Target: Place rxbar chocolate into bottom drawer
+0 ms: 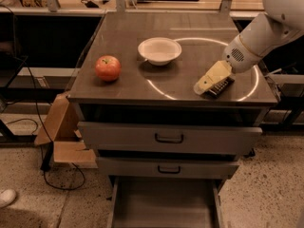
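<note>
Lying near the right front edge of the tabletop (124,32), the rxbar chocolate (220,86) is half covered by the gripper (209,81); the open gripper does not grasp it. An apple (108,68) and a white bowl (159,50) sit well to the left. Below, the bottom drawer (164,204) stands open, its front cut off. The wrapper lettering is unreadable.

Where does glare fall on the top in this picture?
Camera view: a bright ring of glare lies on the top, curving from the bowl to the gripper at the bar; the open bottom drawer looks dim.
</note>
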